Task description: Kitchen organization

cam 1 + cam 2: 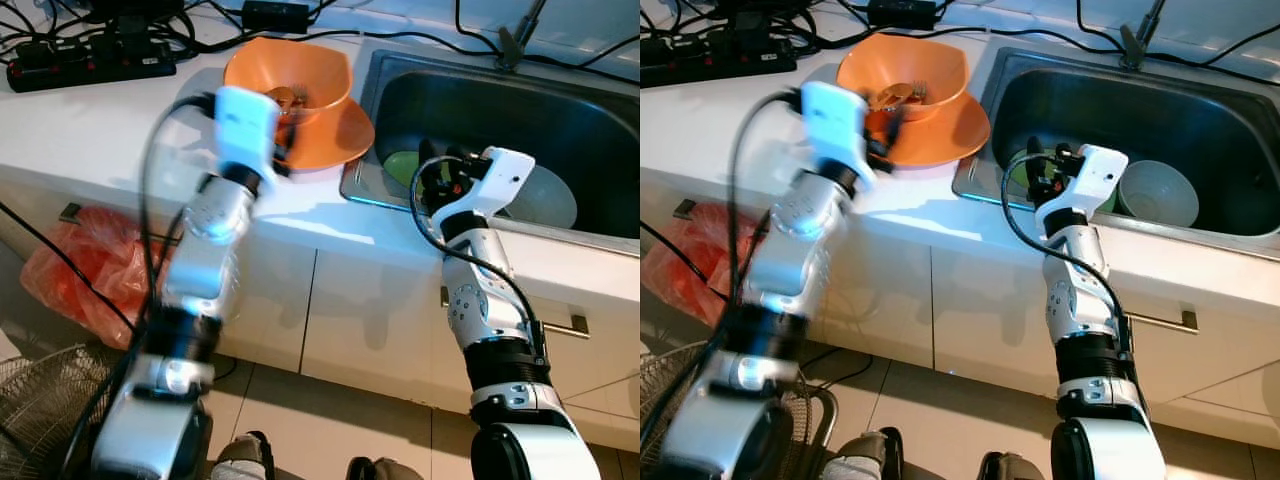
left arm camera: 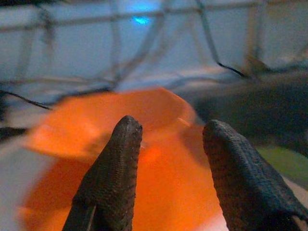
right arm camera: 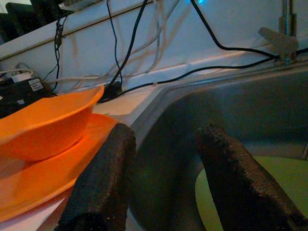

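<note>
My left claw (image 2: pixel 166 168) hovers at the near rim of the orange plate (image 1: pixel 345 135), its two fingers (image 2: pixel 113 178) spread apart with nothing between them; the orange bowl (image 1: pixel 290 75) sits on that plate, straight ahead of the fingers and a little beyond them, on the white bench (image 1: pixel 90 125) just left of the sink (image 1: pixel 600 130); something brownish lies in the bowl, too small to name. The left arm reaches up and forward from the cupboard front, wrist raised above bench height and pitched toward the bowl; it is plainly the nearer arm to the orange ware.

My right claw (image 3: pixel 166 178) is held over the sink's near left corner, fingers likewise parted and empty; ahead of it in the basin lies a green plate (image 3: pixel 269 187), and further right a pale bowl (image 1: pixel 1157 192). The right forearm stands nearly upright against the bench edge, wrist bent in over the rim.

As I judge it, the next move turns on the left claw: the plate's rim lies level across its fingers, so a grip would need the fingers to straddle that edge; the bowl could slide if the plate tips.
</note>
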Robot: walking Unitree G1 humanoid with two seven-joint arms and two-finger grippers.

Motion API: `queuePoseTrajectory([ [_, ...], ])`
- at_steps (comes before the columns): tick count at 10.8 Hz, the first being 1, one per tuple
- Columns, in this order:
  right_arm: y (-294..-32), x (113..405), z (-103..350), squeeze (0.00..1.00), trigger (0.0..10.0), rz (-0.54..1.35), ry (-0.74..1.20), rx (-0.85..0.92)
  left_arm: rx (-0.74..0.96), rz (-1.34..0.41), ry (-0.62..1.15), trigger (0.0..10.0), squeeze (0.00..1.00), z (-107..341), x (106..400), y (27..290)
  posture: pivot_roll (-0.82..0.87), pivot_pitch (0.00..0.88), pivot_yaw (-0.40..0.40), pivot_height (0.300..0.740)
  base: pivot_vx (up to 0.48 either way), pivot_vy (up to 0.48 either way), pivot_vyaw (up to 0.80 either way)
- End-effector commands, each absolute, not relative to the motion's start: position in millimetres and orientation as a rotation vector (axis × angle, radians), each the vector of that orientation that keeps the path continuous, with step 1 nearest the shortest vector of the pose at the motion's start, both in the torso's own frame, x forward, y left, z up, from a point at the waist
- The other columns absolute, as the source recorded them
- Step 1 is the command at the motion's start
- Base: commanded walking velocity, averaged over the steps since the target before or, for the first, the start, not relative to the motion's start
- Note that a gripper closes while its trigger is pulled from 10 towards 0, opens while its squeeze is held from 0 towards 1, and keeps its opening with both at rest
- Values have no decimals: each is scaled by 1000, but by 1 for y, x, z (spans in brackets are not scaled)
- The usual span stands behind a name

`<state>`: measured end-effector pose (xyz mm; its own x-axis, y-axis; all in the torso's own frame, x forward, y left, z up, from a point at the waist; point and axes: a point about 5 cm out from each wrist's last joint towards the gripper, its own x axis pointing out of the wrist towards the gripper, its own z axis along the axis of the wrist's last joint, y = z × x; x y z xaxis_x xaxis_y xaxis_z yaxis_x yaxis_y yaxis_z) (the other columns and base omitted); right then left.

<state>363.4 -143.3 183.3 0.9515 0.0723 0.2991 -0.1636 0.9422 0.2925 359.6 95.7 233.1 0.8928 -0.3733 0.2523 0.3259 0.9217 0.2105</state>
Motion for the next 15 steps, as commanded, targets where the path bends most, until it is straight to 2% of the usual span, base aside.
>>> queuePoseTrajectory([
  [1, -144, 365, 187, 0, 10000, 128, -301, 322, 172, -399, -292, 10000, 0, 233, 356, 89, 77, 124, -74, 740, 0, 0, 0],
  [2, -144, 365, 188, 0, 10000, 127, -305, 323, 169, -406, -308, 10000, 0, 237, 354, 87, 78, 123, -74, 740, 0, 0, 0],
  [4, -144, 365, 188, 0, 10000, 126, -307, 323, 195, -555, -281, 10000, 0, 233, 344, 71, 79, 123, -72, 740, 0, 0, 0],
  [5, -144, 365, 188, 0, 10000, 126, -307, 325, 196, -536, -267, 10000, 0, 230, 345, 73, 78, 123, -71, 740, 0, 0, 0],
  [6, -144, 365, 188, 0, 10000, 127, -307, 325, 214, -415, -207, 10000, 0, 221, 356, 87, 78, 123, -71, 740, 0, 0, 0],
  [9, -144, 366, 189, 0, 10000, 128, -311, 325, 229, -239, -165, 10000, 0, 222, 372, 112, 76, 115, -68, 740, 0, 0, 0],
  [15, -145, 366, 190, 0, 10000, 125, -317, 323, 229, -195, -268, 10000, 0, 240, 381, 111, 71, 109, -71, 740, 0, 0, 0],
])
